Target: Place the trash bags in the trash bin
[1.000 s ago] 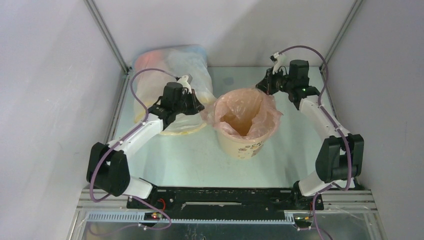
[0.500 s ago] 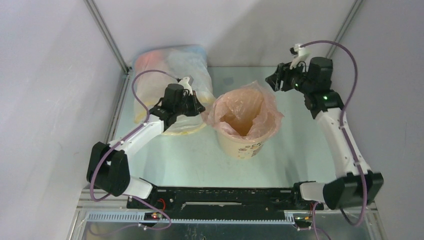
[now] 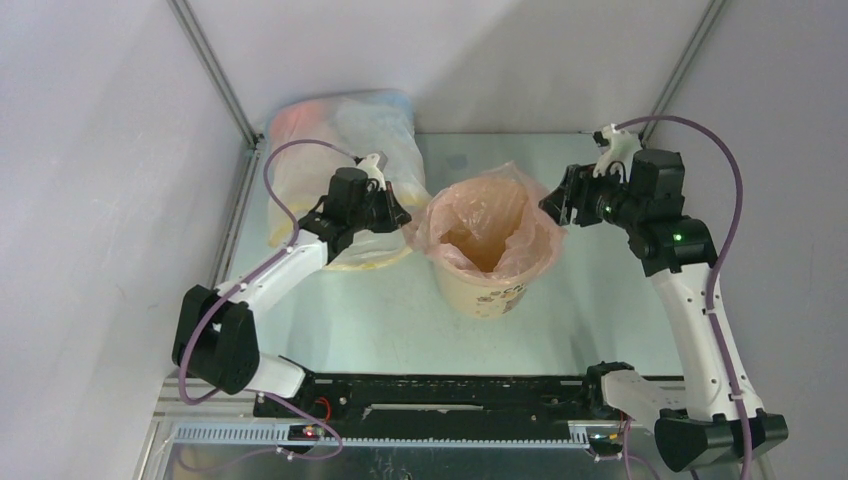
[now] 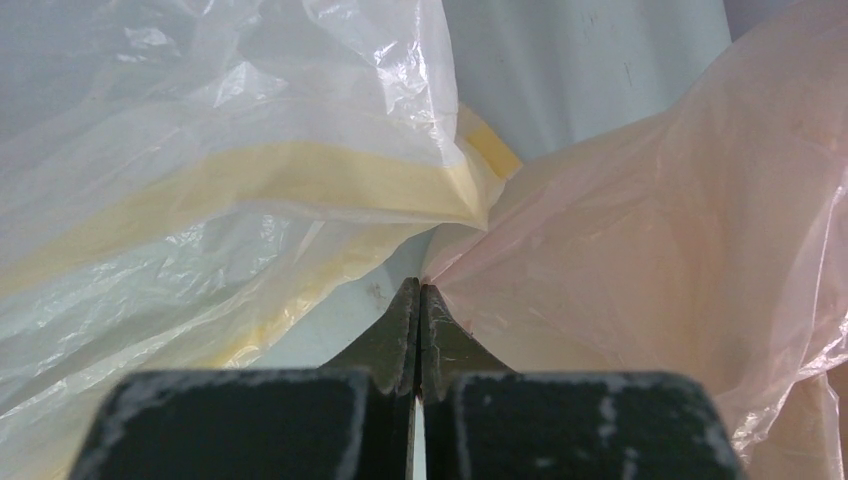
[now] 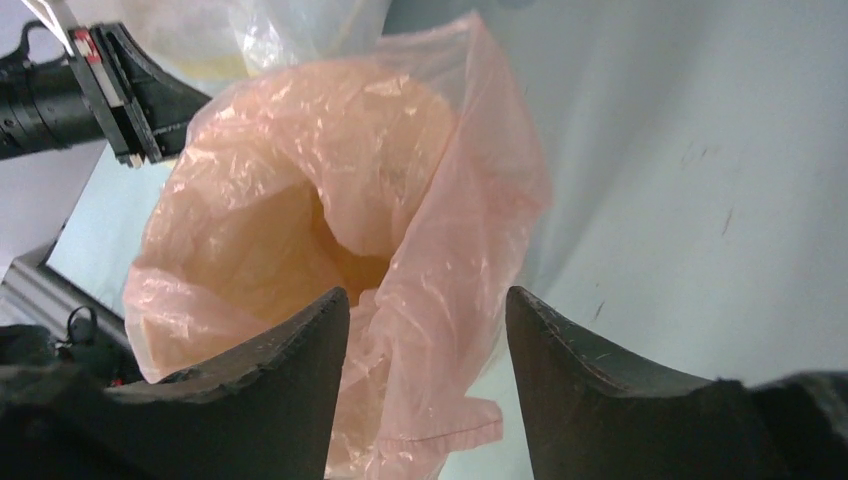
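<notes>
The trash bag [image 3: 490, 222] stands upright inside the trash bin [image 3: 488, 292], its long axis running down the bin. Its mouth gapes upward and its crinkled pink rim flares out over the bin's lip all round, with a loose flap hanging down the right side. The bin sits near the middle of the desk [image 3: 590, 310]. Its side carries dark print and small pictures, too small to read. The left end effector [image 4: 420, 300] is pressed together and pinches the bag's rim at the bin's left side. The right end effector [image 5: 425, 300] hangs spread above the rim's right far side, holding nothing, and the wrist view shows the pink rim in the gap between its 2 fingers. From there the bag lies below and toward the desk's left edge, so the likely next move is to lower and close on that side of the rim. Behind the left arm, at the desk's far left corner, lies a big clear sack [image 3: 340, 135] with a yellow hem, touching the pink plastic beside the pinch.
</notes>
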Controlling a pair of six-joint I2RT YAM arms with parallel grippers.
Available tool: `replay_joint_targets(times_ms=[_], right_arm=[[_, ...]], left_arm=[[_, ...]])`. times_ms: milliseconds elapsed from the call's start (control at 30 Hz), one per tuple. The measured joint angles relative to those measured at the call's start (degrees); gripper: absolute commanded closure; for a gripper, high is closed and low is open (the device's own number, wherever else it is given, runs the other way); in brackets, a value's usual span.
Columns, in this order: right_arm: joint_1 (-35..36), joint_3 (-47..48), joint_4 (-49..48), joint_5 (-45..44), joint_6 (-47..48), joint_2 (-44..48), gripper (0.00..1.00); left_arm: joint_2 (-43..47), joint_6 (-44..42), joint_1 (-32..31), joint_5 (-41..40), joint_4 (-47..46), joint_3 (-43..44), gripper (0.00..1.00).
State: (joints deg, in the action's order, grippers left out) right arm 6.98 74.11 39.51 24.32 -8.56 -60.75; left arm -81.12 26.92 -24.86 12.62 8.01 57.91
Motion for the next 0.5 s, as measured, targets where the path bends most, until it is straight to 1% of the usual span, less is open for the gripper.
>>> replay_joint_targets(times_ms=[167, 233, 267, 367, 400, 500], right_arm=[[0.4, -1.8, 3.4, 1.4, 0.0, 0.0, 0.38], [0.7, -2.6, 4.0, 1.8, 0.0, 0.0, 0.39], [0.9, -3.0, 4.3, 2.0, 0.0, 0.0, 0.42], [2.0, -3.4, 5.4, 2.3, 0.1, -0.2, 0.63], [2.2, -3.4, 5.6, 2.3, 0.3, -0.3, 0.68], [2.4, -3.4, 5.8, 1.3, -0.3, -0.5, 0.7]], left_arm=[[0.5, 0.0, -0.1, 0.0, 0.0, 0.0, 1.0], [0.6, 0.0, -0.2, 0.0, 0.0, 0.0, 1.0], [0.6, 0.0, -0.2, 0.0, 0.0, 0.0, 1.0], [0.6, 0.0, -0.2, 0.0, 0.0, 0.0, 1.0], [0.6, 0.0, -0.2, 0.0, 0.0, 0.0, 1.0], [0.6, 0.0, -0.2, -0.1, 0.0, 0.0, 1.0]])
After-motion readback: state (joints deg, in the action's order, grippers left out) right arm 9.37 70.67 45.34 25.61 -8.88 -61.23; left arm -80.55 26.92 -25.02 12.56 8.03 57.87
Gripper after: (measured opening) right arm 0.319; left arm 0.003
